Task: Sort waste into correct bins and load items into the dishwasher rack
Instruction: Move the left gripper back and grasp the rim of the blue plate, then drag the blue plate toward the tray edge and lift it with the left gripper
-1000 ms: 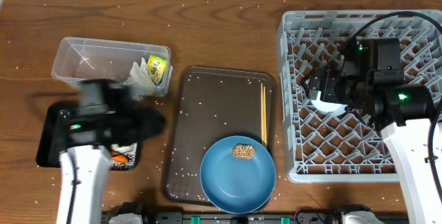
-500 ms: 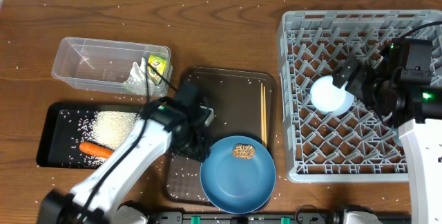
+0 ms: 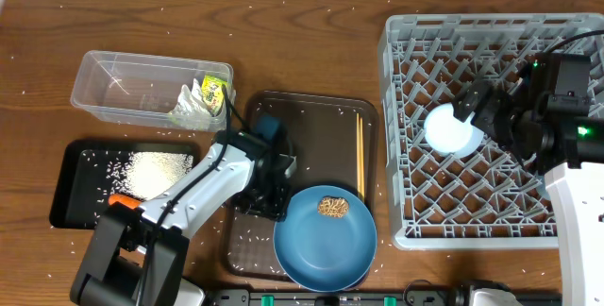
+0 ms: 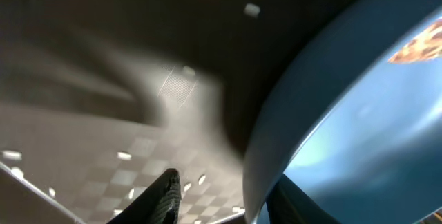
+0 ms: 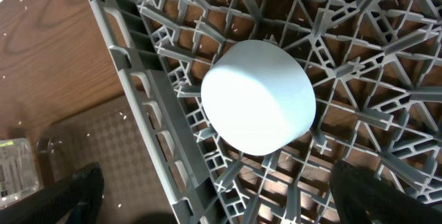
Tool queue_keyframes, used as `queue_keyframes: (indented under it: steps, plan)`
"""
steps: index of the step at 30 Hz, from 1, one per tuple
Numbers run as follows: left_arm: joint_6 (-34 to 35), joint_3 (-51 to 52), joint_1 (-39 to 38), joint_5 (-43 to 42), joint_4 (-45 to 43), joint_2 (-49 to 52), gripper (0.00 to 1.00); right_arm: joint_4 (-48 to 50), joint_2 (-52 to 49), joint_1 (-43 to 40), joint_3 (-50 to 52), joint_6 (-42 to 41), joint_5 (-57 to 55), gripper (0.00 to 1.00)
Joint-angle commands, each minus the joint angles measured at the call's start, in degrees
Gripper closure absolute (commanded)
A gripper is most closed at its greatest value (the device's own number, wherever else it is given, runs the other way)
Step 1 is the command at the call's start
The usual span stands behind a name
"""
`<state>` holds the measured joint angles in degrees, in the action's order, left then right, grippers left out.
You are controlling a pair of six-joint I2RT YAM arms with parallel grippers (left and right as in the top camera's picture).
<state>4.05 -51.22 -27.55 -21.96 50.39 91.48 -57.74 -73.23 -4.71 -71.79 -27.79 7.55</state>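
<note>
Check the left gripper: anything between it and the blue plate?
Nothing visible. The left gripper is at the left rim of the blue plate; the left wrist view shows that rim inside the open gripper. A brown food lump sits on the plate.

No text, brand or number can be read anywhere. The yellow-green snack wrapper (image 3: 216,90), lying inside the clear tub (image 3: 113,75), bears dark print too small to make out.

Most of the orange carrot (image 3: 119,199) beneath the left arm (image 3: 193,188).
</note>
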Motion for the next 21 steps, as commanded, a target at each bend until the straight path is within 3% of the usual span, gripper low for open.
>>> queue_keyframes:
  steps: [1,9,13,17,18,21]
  plan:
    - [0.48,0.39,-0.17,1.64,-2.91,0.26,0.59,0.20,0.74,-0.52,0.17,1.09,0.15,0.03]
    - [11.04,0.31,1.66,23.41,-5.66,0.24,0.59,0.09,0.74,-0.52,0.17,1.79,0.17,0.02]
    - [11.39,-0.57,3.08,22.29,-5.29,0.04,0.59,0.11,0.74,-0.52,0.17,1.75,0.20,0.02]
    - [7.30,-1.09,2.99,12.68,-4.74,-0.20,0.60,0.11,0.74,-0.52,0.17,1.75,0.20,0.02]
    - [7.10,-1.03,2.99,11.91,-4.37,-0.17,0.63,0.11,0.74,-0.52,0.17,1.75,0.17,0.02]
    - [6.58,-0.66,3.02,12.11,-4.24,-0.17,0.87,0.09,0.74,-0.52,0.17,1.75,0.17,0.02]
